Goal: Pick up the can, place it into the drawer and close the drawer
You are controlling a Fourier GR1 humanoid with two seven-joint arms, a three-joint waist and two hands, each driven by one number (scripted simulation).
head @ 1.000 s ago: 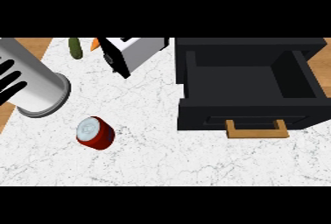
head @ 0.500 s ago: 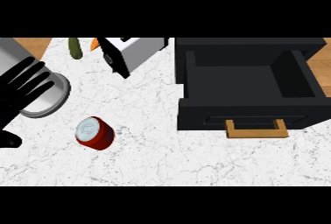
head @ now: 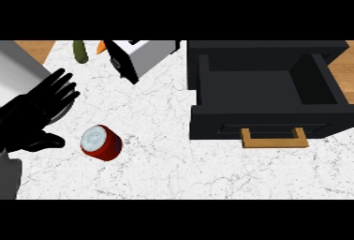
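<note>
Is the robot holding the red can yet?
No. The left hand is open beside the can, not touching it. Nothing is held.

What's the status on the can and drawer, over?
Left hand open beside the can, not touching. Right hand out of view. Can standing on the counter. Drawer open, path clear.
</note>
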